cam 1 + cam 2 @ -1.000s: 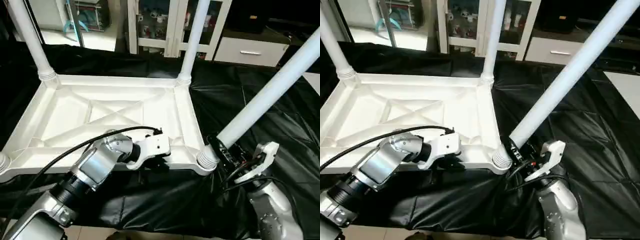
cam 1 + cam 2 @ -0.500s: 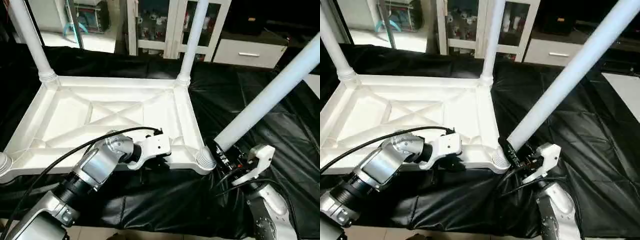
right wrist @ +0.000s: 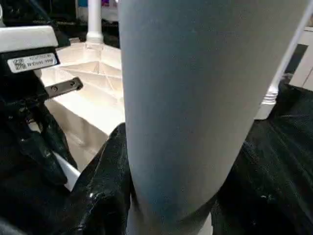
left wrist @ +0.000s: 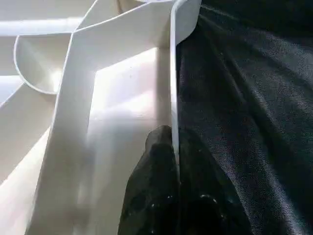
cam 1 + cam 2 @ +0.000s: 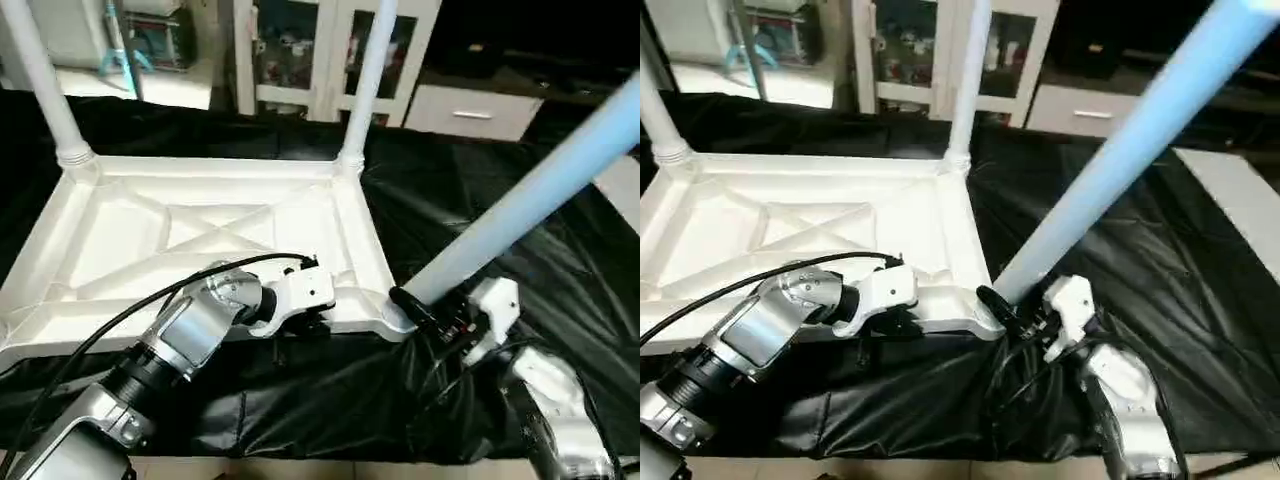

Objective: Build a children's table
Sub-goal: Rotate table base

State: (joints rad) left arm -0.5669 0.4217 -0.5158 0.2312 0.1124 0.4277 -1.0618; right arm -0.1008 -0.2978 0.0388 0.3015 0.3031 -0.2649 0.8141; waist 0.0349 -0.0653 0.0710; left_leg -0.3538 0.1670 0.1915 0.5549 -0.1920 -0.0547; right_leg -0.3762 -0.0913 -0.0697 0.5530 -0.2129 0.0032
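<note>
Left eye view: upturned white tabletop [image 5: 200,225] lies on the black-draped desk [image 5: 480,190], two legs [image 5: 365,80] upright in its far sockets. Left gripper [image 5: 305,322] has its fingers [image 4: 161,161] pinched together on the near rim. Right gripper [image 5: 425,308], fingers clamped on a tilted leg [image 5: 520,205], holds its foot at the near right corner socket.

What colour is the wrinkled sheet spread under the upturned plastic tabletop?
Black; the wrinkled sheet shows best in the right eye view.
</note>
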